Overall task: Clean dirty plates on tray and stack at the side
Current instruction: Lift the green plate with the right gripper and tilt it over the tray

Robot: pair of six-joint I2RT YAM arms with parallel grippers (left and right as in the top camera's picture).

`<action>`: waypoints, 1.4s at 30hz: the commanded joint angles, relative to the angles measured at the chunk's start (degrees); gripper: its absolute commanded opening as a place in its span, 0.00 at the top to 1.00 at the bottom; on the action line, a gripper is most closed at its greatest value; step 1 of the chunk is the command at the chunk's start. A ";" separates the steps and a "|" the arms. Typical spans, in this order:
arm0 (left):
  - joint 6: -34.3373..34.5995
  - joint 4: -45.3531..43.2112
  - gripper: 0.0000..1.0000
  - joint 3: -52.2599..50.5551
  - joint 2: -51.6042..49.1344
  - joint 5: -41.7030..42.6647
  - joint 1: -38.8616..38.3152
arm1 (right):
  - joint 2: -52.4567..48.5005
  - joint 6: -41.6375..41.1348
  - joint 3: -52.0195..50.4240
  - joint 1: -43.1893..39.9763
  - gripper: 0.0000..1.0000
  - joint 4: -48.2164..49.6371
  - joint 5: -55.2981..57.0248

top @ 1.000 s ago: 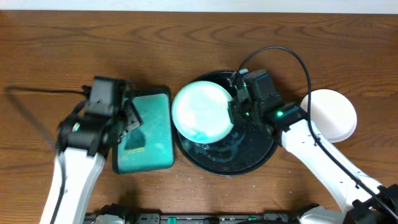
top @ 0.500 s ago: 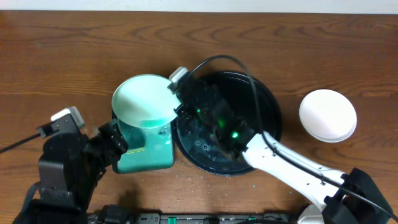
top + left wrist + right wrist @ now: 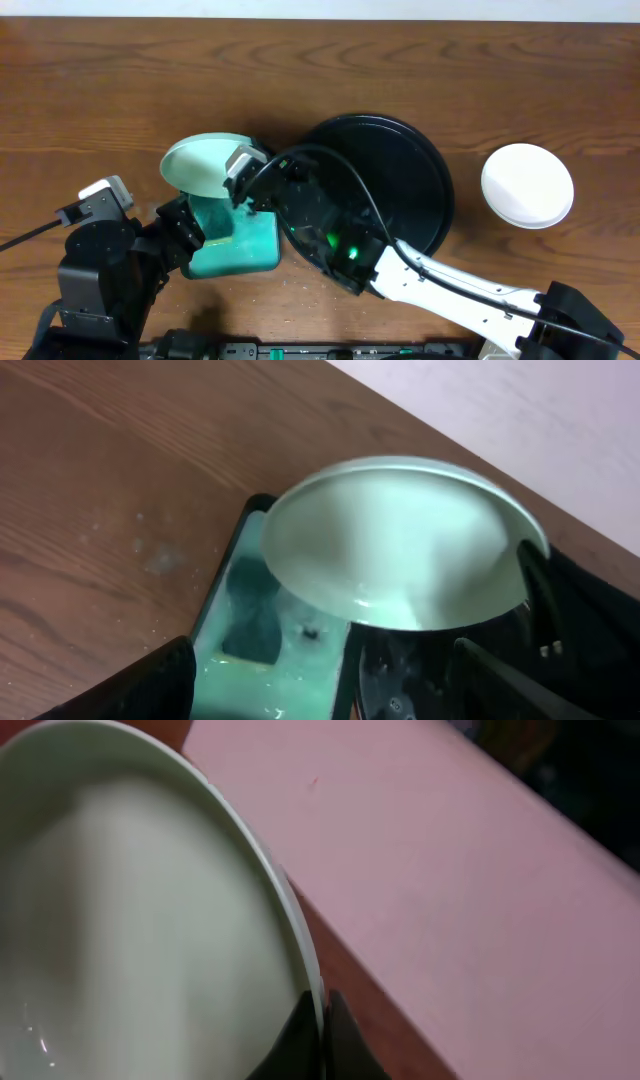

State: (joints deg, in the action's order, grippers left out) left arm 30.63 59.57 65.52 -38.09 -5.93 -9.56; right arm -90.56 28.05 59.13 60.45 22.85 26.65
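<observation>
My right gripper (image 3: 240, 185) is shut on the rim of a pale mint-green plate (image 3: 200, 163) and holds it tilted over the teal rectangular tray (image 3: 235, 243). The right wrist view shows its fingers (image 3: 318, 1038) pinching the plate's edge (image 3: 150, 920). The left wrist view shows the same plate (image 3: 395, 545) tipped above the teal tray (image 3: 270, 650). My left gripper (image 3: 320, 690) is open, raised at the teal tray's near-left side (image 3: 180, 235). The black tray (image 3: 400, 180) holds no plates. A white plate (image 3: 527, 186) sits on the table at the right.
The teal tray holds greenish liquid and a dark lump (image 3: 255, 630). Bare wooden table (image 3: 100, 90) lies behind and to the left. A cable (image 3: 340, 170) from the right arm loops over the black tray.
My right arm has carried the mint plate from over the black tray leftward over the teal tray and tipped it more. The left arm rose back to the near left.
</observation>
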 commanded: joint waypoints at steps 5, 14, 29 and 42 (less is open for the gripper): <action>-0.13 -0.02 0.20 1.05 0.00 -0.04 0.17 | 1.62 5.53 0.68 2.05 0.99 3.56 6.32; -0.13 -0.02 0.19 1.05 0.00 -0.07 0.17 | 2.16 10.01 0.68 3.76 0.99 6.21 6.75; -0.13 -0.02 0.19 1.05 0.00 -0.07 0.17 | 2.16 10.43 0.68 4.52 0.99 7.82 9.55; -0.13 -0.02 0.19 1.05 0.00 -0.07 0.17 | 2.16 10.40 0.68 4.52 0.99 7.80 10.80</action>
State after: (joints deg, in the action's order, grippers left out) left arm 30.63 59.59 65.52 -38.09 -5.93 -9.56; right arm -90.02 38.17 59.13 64.25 30.26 36.07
